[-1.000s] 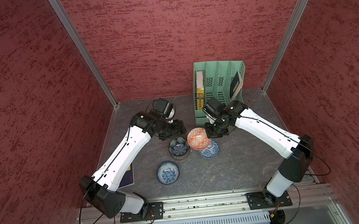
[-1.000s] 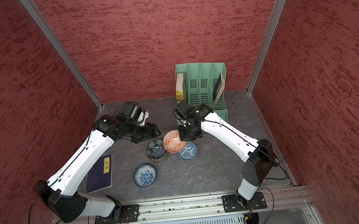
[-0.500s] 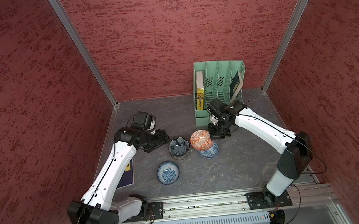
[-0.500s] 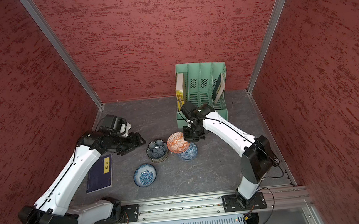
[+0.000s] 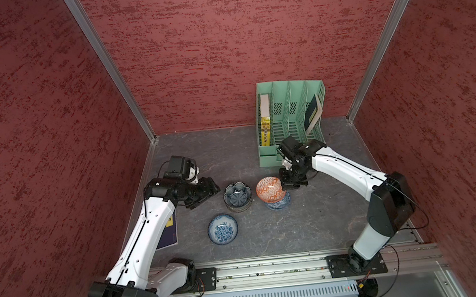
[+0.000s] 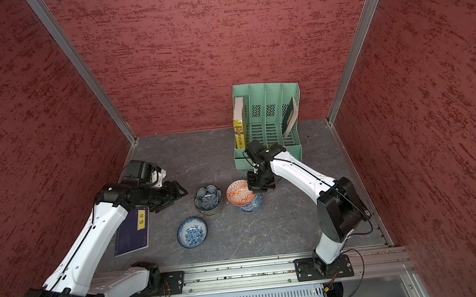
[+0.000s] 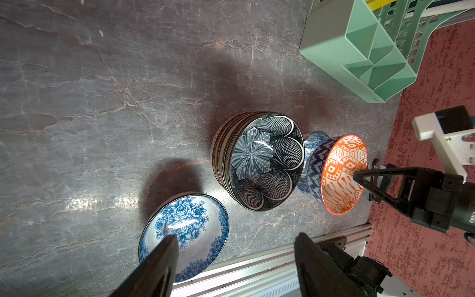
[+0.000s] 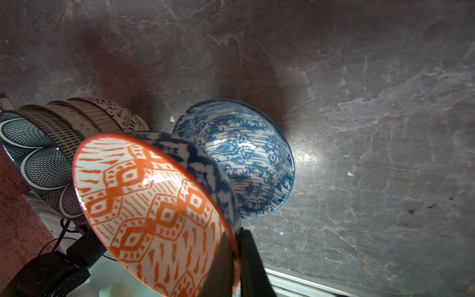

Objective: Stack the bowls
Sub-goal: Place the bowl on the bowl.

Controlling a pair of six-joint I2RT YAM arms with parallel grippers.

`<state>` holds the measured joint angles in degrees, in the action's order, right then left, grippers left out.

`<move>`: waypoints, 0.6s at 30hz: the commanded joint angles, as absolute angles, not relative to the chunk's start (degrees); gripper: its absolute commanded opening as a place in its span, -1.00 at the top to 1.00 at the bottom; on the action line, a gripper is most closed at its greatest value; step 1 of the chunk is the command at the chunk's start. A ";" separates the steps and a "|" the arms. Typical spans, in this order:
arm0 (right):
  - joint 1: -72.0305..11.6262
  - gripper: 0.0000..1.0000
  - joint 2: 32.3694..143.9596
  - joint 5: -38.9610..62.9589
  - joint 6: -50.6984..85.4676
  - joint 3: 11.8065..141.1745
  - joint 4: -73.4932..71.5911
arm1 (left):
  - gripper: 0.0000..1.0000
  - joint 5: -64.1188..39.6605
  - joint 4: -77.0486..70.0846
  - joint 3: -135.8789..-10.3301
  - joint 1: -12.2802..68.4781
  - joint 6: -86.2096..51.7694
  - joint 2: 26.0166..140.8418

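Observation:
My right gripper (image 5: 284, 185) (image 8: 237, 246) is shut on the rim of the orange geometric bowl (image 5: 269, 189) (image 8: 154, 205). The bowl hangs tilted just above a blue-white bowl (image 5: 279, 205) (image 8: 244, 159) on the table. To its left, the dark flower-shaped bowl (image 5: 237, 196) (image 7: 262, 162) tops a stack of striped and lattice bowls (image 8: 77, 115). A blue floral bowl (image 5: 222, 229) (image 7: 185, 226) sits alone nearer the front. My left gripper (image 5: 205, 193) (image 7: 235, 237) is open and empty, left of the stack.
The mint-green file rack (image 5: 291, 119) holding books stands at the back, just behind the right wrist. A dark blue book (image 6: 132, 232) lies flat on the table under the left arm. A metal rail (image 5: 274, 272) runs along the front edge.
The left arm has drawn back leftward from the stack, its gripper staying open. The right gripper has carried the orange bowl slightly down and over the blue-white bowl.

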<state>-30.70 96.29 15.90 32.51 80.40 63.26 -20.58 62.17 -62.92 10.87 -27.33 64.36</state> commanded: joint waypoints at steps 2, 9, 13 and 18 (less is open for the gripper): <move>-30.07 1.00 95.07 17.58 32.16 78.92 59.53 | -0.48 -22.03 60.91 -61.82 9.91 -25.42 63.20; -29.73 1.00 94.14 16.10 32.08 75.71 57.71 | -0.49 -22.83 59.61 -59.83 9.33 -24.61 62.27; -29.18 1.00 93.88 16.04 32.32 73.94 55.88 | -0.49 -23.00 59.33 -58.95 9.16 -24.39 62.10; -28.96 1.00 93.91 15.87 32.60 72.89 54.69 | -0.48 -23.10 58.85 -57.82 8.93 -24.35 61.62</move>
